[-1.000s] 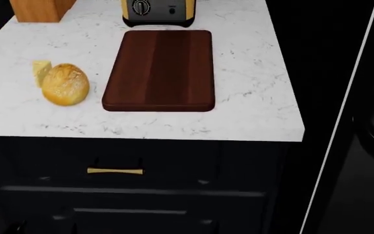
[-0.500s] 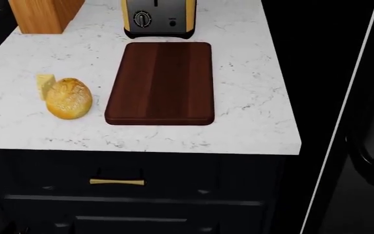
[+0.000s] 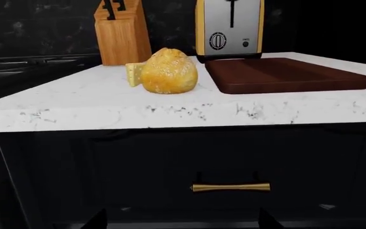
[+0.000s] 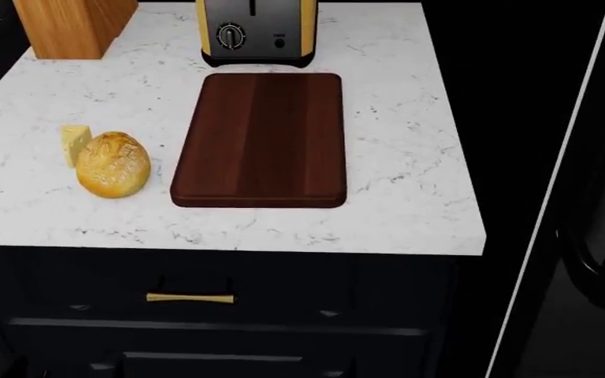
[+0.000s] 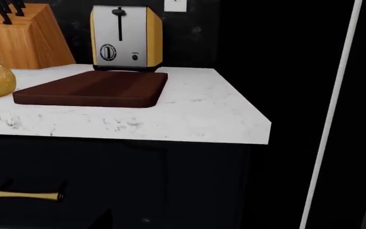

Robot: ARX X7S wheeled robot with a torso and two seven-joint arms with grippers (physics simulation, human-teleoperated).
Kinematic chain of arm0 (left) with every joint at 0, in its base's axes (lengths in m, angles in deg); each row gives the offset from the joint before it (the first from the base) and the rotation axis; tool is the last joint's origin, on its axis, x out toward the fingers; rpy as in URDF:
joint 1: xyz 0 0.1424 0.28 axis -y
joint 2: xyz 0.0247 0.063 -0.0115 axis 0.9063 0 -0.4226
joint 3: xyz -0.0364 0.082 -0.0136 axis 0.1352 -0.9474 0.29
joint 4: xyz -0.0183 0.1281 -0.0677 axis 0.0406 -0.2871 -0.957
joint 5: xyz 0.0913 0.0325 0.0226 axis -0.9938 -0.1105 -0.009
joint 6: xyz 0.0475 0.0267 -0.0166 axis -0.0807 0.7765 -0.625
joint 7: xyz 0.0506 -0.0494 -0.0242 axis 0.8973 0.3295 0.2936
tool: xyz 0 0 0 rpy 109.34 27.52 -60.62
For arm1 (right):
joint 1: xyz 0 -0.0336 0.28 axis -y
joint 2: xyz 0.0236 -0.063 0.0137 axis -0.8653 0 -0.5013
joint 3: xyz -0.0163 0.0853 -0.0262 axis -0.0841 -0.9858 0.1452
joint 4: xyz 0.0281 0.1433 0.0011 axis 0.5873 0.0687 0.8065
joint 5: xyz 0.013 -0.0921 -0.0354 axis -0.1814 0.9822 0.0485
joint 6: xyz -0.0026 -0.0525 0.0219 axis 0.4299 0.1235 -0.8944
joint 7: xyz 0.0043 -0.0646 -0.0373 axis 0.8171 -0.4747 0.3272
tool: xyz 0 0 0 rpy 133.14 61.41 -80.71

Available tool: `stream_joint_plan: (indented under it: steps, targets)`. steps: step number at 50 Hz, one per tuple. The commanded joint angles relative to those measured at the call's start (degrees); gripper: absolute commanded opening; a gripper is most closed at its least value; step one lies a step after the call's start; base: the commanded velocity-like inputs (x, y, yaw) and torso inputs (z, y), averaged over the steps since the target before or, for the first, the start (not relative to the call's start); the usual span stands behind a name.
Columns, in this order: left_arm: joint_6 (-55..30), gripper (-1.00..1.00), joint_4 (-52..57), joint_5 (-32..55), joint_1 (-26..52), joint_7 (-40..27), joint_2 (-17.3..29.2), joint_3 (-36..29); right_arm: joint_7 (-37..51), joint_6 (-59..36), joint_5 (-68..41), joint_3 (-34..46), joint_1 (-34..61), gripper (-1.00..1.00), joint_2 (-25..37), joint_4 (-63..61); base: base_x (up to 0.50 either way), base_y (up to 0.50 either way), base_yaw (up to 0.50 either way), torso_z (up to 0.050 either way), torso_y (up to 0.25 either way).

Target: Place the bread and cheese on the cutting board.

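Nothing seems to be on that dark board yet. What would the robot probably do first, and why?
Probably raise the left arm toward the bread. The loaf and the cheese sit together on the counter's left side, beside the bare cutting board, and no gripper shows over the counter in any view, so reaching comes before grasping.

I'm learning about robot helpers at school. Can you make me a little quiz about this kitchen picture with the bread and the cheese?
1. True or false: the bread already sits on the cutting board.
2. What stands just behind the far end of the cutting board? A) knife block B) toaster C) kettle
3. Fill in: the cheese is right next to the ____.

Key
1. False. The bread lies on the white counter, to the left of the board in the head view.
2. B. The toaster; the knife block is in the far left corner.
3. Bread.
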Motion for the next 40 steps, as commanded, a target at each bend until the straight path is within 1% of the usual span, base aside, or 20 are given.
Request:
stream_joint_plan:
  steps: [1,6,17,18,19,22,24,25,29,31,32,34,36,37,38,39,40]
  targets:
    - [-0.1,1.0,0.1,0.2,0.3,-0.4,0.3,-0.6,1.1,-0.3,1.2,1.0,-0.1,1.0,0.6,-1.4,0.0,0.0,0.0,0.0,0.0]
    - [-0.1,1.0,0.8,-0.6,0.1,-0.7,0.7,-1.2,1.3,0.7,1.3,1.1,-0.2,1.0,0.9,-2.0,0.17,0.13,0.0,0.0,0.0]
    - [-0.1,1.0,1.1,-0.2,-0.1,-1.1,1.0,-1.5,2.1,1.2,1.4,1.4,-0.4,1.0,1.1,-2.3,0.33,0.16,0.0,0.0,0.0]
    - [-0.4,1.0,1.9,0.3,-0.3,-1.2,1.0,-1.3,2.4,0.7,1.2,1.4,-0.9,1.0,1.1,-3.9,0.24,0.02,0.0,0.0,0.0]
    - [-0.4,1.0,3.3,-1.8,-0.6,-1.9,1.6,-2.0,2.6,-0.2,1.5,1.6,-1.1,1.0,1.3,-5.5,0.19,0.0,0.0,0.0,0.0]
    - [-1.8,1.0,6.2,-0.7,-0.8,-2.0,1.6,-1.7,2.9,-2.4,0.3,1.5,-1.6,1.0,1.1,-9.3,0.12,0.0,0.0,0.0,0.0]
    - [-4.1,1.0,8.8,-1.3,-0.8,-2.8,1.7,-1.9,4.0,-4.9,1.6,1.9,-1.7,1.0,1.4,-12.2,0.03,0.0,0.0,0.0,0.0]
    - [-7.4,1.0,13.0,-0.2,-1.0,-3.0,1.8,-1.6,4.7,-5.8,-0.7,0.5,-2.0,1.0,0.6,-13.9,0.0,0.0,0.0,0.0,0.0]
    - [-14.9,1.0,22.0,-0.3,-1.1,-3.7,2.9,-2.5,6.0,-11.6,0.4,0.9,-1.9,1.0,1.6,-20.9,0.0,0.0,0.0,0.0,0.0]
    - [-20.0,1.0,26.5,-0.2,-0.2,-4.2,3.2,-2.9,6.3,-17.0,-0.2,0.8,-0.9,1.0,2.2,-25.1,0.0,0.0,0.0,0.0,0.0]
    - [-21.3,1.0,27.5,0.1,0.2,-4.2,3.3,-2.9,6.5,-19.2,0.2,1.1,-0.5,1.0,2.6,-26.4,0.0,0.0,0.0,0.0,0.0]
    - [-26.2,1.0,30.9,1.4,1.9,-4.1,3.6,-2.3,6.1,-24.9,0.7,2.1,1.5,1.0,3.9,-29.7,0.0,0.0,0.0,0.0,0.0]
    - [-29.1,1.0,32.8,2.0,3.0,-4.3,4.1,-1.8,6.5,-27.5,-0.7,0.9,2.6,1.0,3.4,-31.4,0.0,0.0,0.0,0.0,0.0]
    - [-31.7,1.0,33.7,1.7,3.7,-4.5,4.6,-2.1,6.7,-28.7,-0.9,0.7,3.1,1.0,3.4,-32.1,0.0,0.0,0.0,0.0,0.0]
    - [-34.6,1.0,34.5,-1.1,4.9,-4.7,6.2,-4.6,6.7,-33.0,-1.9,0.5,4.3,1.0,3.5,-33.6,0.0,0.0,0.0,0.0,0.0]
    - [-35.0,1.0,34.8,-1.1,5.1,-5.3,5.9,-4.2,6.7,-33.4,-2.1,0.5,4.5,1.0,3.5,-33.9,0.0,0.0,0.0,0.0,0.0]
    - [-35.9,1.0,34.9,1.7,5.5,-5.7,4.2,-1.1,6.7,-37.0,-2.9,0.5,5.6,1.0,3.6,-35.7,0.0,0.0,0.0,0.0,0.0]
